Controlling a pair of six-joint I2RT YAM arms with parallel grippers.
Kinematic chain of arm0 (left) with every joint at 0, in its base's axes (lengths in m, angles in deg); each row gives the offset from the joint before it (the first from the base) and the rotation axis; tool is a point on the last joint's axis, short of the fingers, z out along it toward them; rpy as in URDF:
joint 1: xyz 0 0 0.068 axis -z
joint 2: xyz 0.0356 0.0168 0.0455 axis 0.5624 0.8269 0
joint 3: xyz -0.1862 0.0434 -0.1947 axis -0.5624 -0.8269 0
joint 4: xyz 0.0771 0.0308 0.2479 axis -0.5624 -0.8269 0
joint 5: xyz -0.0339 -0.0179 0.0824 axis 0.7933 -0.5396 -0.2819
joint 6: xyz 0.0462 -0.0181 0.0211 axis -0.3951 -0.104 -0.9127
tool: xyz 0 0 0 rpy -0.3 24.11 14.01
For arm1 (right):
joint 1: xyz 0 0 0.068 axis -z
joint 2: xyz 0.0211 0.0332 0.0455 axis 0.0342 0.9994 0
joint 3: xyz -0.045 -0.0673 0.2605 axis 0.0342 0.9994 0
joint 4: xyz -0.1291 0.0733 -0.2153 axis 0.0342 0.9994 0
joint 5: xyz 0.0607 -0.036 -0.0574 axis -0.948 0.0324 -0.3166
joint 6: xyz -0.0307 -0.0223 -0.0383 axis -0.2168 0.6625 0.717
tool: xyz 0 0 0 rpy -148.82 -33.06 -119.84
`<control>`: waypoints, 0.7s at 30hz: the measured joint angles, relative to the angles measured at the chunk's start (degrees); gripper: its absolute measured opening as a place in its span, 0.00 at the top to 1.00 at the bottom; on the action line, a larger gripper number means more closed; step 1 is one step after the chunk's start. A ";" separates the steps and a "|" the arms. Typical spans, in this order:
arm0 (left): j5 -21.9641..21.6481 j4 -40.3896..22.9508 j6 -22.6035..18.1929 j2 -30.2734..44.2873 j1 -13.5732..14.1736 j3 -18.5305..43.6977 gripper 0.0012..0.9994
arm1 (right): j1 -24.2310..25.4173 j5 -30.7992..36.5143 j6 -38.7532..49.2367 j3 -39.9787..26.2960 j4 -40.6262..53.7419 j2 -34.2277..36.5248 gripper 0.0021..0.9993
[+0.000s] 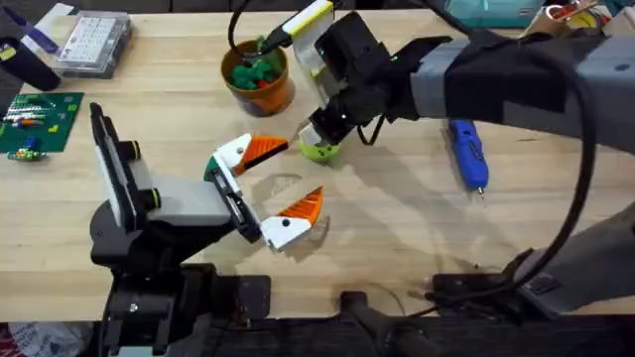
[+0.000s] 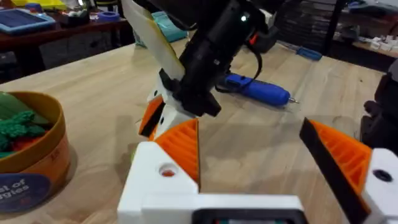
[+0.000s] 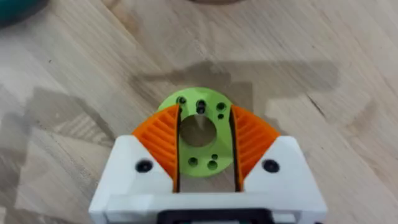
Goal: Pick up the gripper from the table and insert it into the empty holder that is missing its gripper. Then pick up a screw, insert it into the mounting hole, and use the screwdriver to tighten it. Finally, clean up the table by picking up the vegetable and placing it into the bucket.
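**Overhead: right jaws around a green ring, left jaws spread over bare table**

- Right gripper (image 1: 319, 147): reached across the middle of the table (image 1: 397, 218). In the right wrist view its two orange ridged pads (image 3: 163, 140) stand on either side of a flat lime-green ring, a hard mounting part with small holes and an open centre. The pads sit over the ring, and the jaws are still part open, not closed on it.
- Left gripper (image 1: 268, 188): jaws wide apart, nothing between them but wood. One white finger with orange tip (image 1: 260, 151) points toward the right gripper and lies just beside it; the other (image 1: 296, 213) lies on the near side.
- Bucket (image 1: 258, 74): orange-brown pot beyond the right jaws, just beside them, already holding green and red pieces.
- Screwdriver (image 1: 466, 154): blue, lying flat on the wood, well apart from both sets of jaws, out to the right of the right gripper.
- Clear compartment box (image 1: 94, 42) and green circuit board (image 1: 38, 121): far left, well apart from both grippers.
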 joint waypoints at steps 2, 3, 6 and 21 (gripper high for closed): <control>0.00 0.00 0.00 0.00 0.00 0.00 0.01 | 0.02 0.00 0.00 0.00 0.01 0.00 0.59; 0.00 0.00 0.00 0.00 0.00 0.00 0.01 | 0.00 0.00 0.00 0.00 0.00 0.00 0.59; 0.00 0.00 0.02 0.00 0.00 0.00 0.01 | 0.00 0.00 0.00 0.00 0.02 0.02 0.59; 0.00 0.00 0.02 0.00 0.00 0.00 0.01 | -0.40 -0.18 0.20 0.00 -0.35 0.04 0.63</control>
